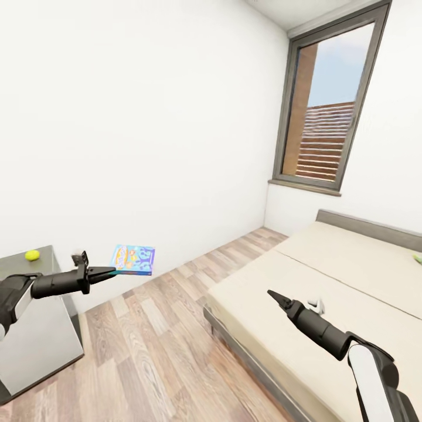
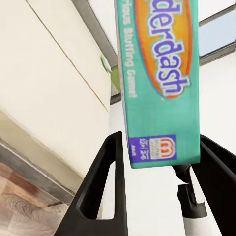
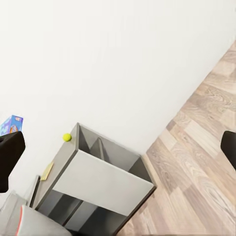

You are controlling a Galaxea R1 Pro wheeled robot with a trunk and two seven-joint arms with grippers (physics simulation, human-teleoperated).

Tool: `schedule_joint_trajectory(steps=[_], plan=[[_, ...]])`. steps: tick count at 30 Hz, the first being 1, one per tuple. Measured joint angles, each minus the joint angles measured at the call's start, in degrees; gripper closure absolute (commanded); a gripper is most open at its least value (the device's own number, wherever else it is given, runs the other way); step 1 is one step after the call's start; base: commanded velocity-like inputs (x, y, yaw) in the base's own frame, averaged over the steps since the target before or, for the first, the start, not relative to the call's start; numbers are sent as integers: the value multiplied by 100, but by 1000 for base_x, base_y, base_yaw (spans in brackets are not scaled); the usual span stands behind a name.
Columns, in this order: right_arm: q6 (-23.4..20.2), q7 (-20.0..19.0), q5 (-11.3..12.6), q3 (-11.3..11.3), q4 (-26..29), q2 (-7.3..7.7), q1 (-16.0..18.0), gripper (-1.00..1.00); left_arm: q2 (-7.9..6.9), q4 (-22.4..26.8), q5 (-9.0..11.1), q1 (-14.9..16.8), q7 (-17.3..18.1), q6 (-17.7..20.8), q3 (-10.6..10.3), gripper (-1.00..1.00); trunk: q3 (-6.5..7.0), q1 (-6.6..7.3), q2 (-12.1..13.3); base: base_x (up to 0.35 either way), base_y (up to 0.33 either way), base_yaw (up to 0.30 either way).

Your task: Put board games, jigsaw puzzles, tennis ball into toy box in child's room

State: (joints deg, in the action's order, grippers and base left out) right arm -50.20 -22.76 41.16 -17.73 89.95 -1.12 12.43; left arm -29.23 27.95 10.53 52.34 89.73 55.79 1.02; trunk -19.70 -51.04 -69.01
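My left gripper [image 1: 110,272] is shut on the edge of a small blue board game [image 1: 134,259] and holds it in the air over the wooden floor, near the white wall. In the left wrist view the teal side of that board game [image 2: 160,83] sits clamped between the black fingers [image 2: 105,187]. A yellow-green tennis ball [image 1: 32,255] rests on top of a grey cabinet [image 1: 35,328], behind my left arm. My right gripper [image 1: 275,296] hovers open over the near corner of the cream bed [image 1: 346,275], holding nothing. The tennis ball [image 3: 67,137] also appears in the right wrist view.
A small green object [image 1: 418,258] lies at the far right of the mattress. The wooden floor [image 1: 164,346] runs between the cabinet and the bed. A tall window [image 1: 328,111] stands in the corner above the bed's head. The grey cabinet [image 3: 105,182] has open compartments.
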Motion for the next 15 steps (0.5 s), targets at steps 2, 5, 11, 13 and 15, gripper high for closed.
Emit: schedule_joint_trajectory(steps=[2,5,11,13,15], plan=[[1,8,0,3,-7,-3,0,-100,3,0,1,0,0,0,-2,100,45,44,80,0,0,270],[2,8,-3,5,-12,-4,0,-100,5,-1,-1,0,1,0,10,100,112,110,201,0,0,270],[3,7,-5,4,-15,-4,0,-100,20,0,1,0,-1,0,-12,100,245,242,442,0,0,270],[3,8,-6,5,-15,-4,0,-100,21,0,2,0,-1,0,-17,100,290,286,522,0,0,270],[3,9,-6,6,-15,-4,0,-100,25,0,2,0,-1,0,-13,100,335,330,602,0,0,270]])
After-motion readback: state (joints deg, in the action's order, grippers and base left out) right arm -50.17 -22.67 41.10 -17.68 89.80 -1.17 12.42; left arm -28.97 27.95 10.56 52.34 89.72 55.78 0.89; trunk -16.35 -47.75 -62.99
